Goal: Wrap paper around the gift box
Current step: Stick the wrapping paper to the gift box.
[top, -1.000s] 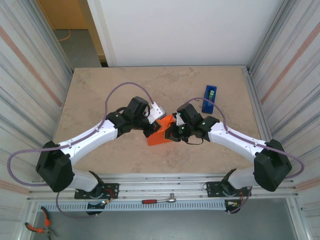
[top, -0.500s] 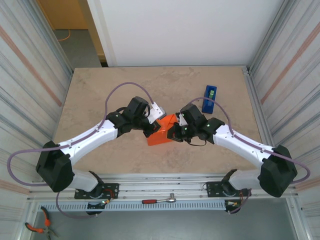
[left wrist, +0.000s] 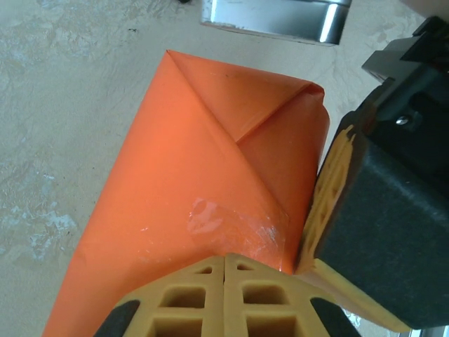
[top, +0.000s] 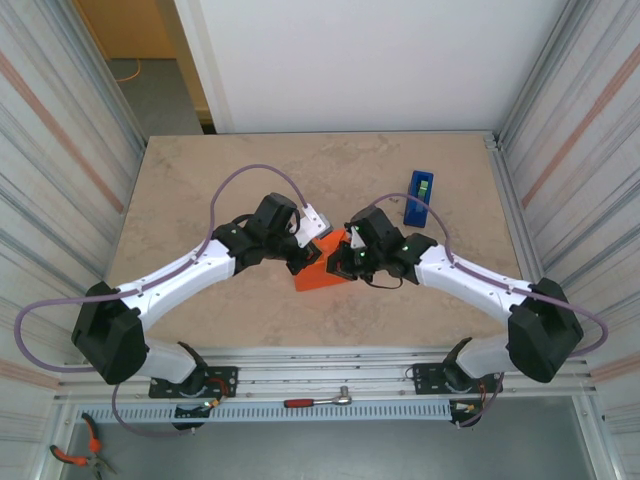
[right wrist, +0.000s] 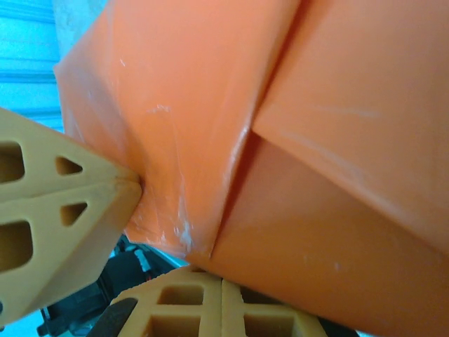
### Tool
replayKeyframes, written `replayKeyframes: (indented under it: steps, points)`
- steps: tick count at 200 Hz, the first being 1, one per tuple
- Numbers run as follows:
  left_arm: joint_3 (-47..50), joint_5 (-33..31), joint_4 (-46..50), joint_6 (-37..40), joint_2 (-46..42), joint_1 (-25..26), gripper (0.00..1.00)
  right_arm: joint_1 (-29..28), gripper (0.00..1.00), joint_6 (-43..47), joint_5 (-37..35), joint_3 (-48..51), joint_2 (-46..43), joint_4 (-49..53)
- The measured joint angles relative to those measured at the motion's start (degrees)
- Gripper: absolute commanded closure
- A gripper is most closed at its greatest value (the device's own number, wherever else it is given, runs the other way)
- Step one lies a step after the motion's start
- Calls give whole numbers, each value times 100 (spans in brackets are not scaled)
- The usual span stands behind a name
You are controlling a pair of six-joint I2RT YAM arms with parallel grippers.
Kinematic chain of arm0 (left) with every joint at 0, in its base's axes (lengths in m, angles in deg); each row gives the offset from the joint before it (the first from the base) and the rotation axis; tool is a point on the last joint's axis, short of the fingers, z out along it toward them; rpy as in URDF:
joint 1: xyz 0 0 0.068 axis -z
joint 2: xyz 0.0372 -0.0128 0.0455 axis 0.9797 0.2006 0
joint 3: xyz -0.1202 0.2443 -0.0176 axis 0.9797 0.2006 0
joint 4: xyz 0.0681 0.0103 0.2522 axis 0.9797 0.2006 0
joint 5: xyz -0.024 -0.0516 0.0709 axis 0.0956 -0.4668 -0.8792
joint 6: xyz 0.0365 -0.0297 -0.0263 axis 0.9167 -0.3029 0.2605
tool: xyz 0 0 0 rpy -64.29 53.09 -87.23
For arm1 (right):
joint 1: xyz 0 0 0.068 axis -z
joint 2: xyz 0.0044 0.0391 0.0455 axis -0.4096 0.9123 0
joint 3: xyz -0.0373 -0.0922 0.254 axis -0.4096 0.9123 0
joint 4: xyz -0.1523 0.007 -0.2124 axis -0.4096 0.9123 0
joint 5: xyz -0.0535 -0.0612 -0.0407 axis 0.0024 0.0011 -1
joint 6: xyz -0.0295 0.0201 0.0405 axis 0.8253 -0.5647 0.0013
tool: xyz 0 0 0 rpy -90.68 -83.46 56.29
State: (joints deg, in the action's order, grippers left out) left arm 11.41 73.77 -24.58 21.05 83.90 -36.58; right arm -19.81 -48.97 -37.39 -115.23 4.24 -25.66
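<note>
The gift box [top: 318, 273] stands mid-table, covered in the orange paper [left wrist: 189, 154], which is folded into triangular flaps at its end. A clear tape patch [left wrist: 235, 226] lies over the fold. My left gripper [top: 308, 254] is shut, and its joined tips [left wrist: 226, 261] rest against the taped paper. My right gripper [top: 343, 262] is shut too, its tips [right wrist: 221, 282] pressed to the underside edge of the paper [right wrist: 330, 182]. The two grippers meet at the parcel from opposite sides. The left gripper's fingers [right wrist: 63, 210] touch the paper in the right wrist view.
A blue tape dispenser [top: 419, 196] stands at the back right of the beige table [top: 200, 180]. Ribbed enclosure walls rise on both sides. A red-handled ratchet [top: 318, 400] lies on the front rail, and pliers [top: 75, 455] sit at the bottom left.
The right arm swung its elbow out to the right and came back, shifting its gripper slightly along the parcel. The left arm and the parcel have not moved.
</note>
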Motion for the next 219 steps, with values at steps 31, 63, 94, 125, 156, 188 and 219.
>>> replayKeyframes:
  steps: [31,63,94,125,156,188,219]
  points:
    - [0,-17,-4,-2,0,0,100,-144,100,-205,-210,4,105,-234]
    - [0,-37,-17,-2,2,0,100,-219,100,-363,-337,114,114,-428]
    - [0,-20,-15,-2,2,0,100,-212,100,-391,-334,221,114,-450]
    - [0,-15,-15,-2,0,0,100,-109,100,-385,-291,317,-4,-326]
    - [0,-15,-15,-4,-2,0,100,94,100,-323,-225,323,-378,-50]
    - [-2,9,-15,-9,-4,-24,100,291,100,-205,-181,260,-704,225]
    - [-2,101,-11,-26,-4,-66,100,501,100,-94,-162,76,-739,332]
